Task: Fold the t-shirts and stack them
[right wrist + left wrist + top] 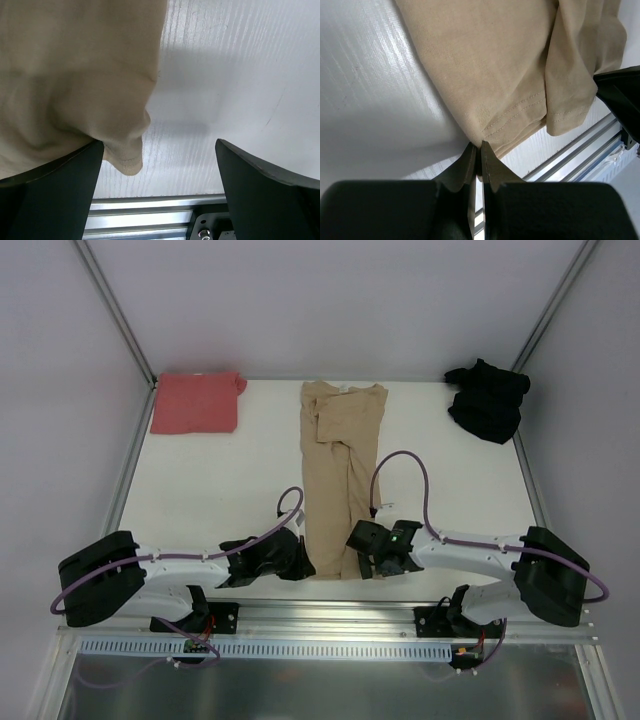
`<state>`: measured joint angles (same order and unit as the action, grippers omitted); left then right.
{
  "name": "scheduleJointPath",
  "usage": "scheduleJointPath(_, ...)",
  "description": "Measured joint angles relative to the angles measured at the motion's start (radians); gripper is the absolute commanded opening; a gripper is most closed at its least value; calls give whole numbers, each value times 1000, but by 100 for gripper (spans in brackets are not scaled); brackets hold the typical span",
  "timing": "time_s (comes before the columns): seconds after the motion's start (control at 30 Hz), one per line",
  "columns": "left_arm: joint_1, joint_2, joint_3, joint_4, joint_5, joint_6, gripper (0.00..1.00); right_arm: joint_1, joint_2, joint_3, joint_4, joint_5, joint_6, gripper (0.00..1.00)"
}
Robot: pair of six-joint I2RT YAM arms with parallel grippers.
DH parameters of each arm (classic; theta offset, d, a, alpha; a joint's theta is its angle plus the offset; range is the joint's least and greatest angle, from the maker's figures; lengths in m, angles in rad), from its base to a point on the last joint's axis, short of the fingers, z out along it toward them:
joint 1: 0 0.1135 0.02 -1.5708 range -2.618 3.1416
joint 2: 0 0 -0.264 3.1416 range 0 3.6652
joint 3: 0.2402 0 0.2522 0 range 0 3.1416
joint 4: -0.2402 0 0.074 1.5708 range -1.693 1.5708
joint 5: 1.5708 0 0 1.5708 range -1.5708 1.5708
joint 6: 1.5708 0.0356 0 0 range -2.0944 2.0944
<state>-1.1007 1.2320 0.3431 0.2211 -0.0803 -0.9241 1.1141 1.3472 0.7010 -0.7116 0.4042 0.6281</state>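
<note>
A tan-beige t-shirt lies folded into a long narrow strip down the middle of the white table. My left gripper is at its near left corner, and the left wrist view shows the jaws shut on the hem corner of the tan cloth. My right gripper stands wide open at the near right corner. The tan cloth droops beside its left finger, gripped by nothing. A salmon-red t-shirt lies folded at the back left. At the back right sits a black t-shirt, crumpled.
An aluminium rail runs along the table's near edge, just on the near side of both grippers, and shows as the rail in the right wrist view. Slanted frame posts rise at the back corners. White walls close the sides.
</note>
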Motion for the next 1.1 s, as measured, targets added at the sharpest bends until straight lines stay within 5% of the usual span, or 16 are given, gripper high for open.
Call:
scheduleJointPath(0.17, 0, 14, 8, 2, 1, 1, 6, 0, -44, -36, 16, 3, 3, 100)
scheduleJointPath(0.2, 0, 16, 10, 2, 2, 2, 17, 0, -62, -51, 21, 4, 5, 99)
scheduleJointPath(0.23, 0, 18, 11, 1, 2, 5, 49, 0, -84, -66, 32, 3, 6, 99)
scheduleJointPath(0.37, -6, -8, 31, 35, 20, 13, 99, 0, -256, -156, 69, 5, 8, 100)
scheduleJointPath(0.63, -6, -186, -10, -27, 11, 35, 99, -10, -661, -225, 83, 42, 6, 99)
scheduleJointPath(1.1, -6, -253, -111, 3, -3, 42, 99, -11, -660, -381, 116, 31, 83, 99)
